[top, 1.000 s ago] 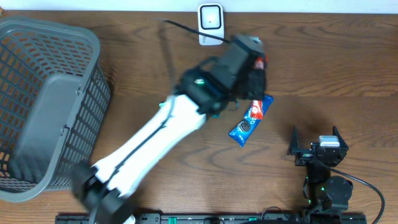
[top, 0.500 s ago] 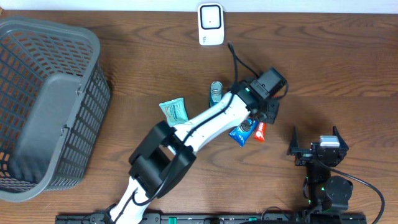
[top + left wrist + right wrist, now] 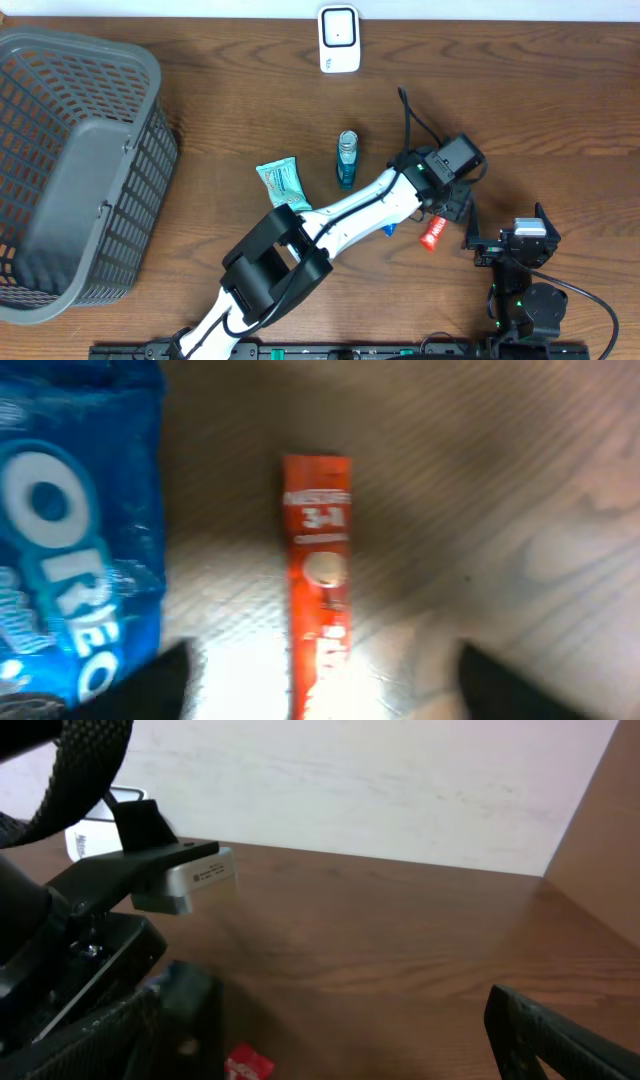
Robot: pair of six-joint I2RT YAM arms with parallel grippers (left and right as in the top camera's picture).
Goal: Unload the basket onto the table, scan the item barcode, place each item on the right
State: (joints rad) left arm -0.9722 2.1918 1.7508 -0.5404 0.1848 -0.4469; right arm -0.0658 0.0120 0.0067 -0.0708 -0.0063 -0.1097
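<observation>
A red 3-in-1 sachet (image 3: 318,580) lies flat on the wooden table, seen from above in the left wrist view. My left gripper (image 3: 325,695) hovers open over it, one dark finger on each side, not touching it. From overhead the sachet (image 3: 432,232) shows just beyond the left gripper (image 3: 445,205). No barcode shows on it. The white scanner (image 3: 339,38) stands at the table's far edge. My right gripper (image 3: 505,222) rests open and empty near the front right, with the sachet (image 3: 248,1065) low in its view.
A blue Oreo pack (image 3: 70,540) lies right beside the sachet, mostly under the left arm from overhead. A small teal bottle (image 3: 346,158) and a teal packet (image 3: 282,180) sit mid-table. A grey mesh basket (image 3: 150,70) fills the left side.
The left arm swung from the scanner toward the front right carrying the red sachet, set it on the table beside the Oreo pack, and opened. The right arm stayed still.
</observation>
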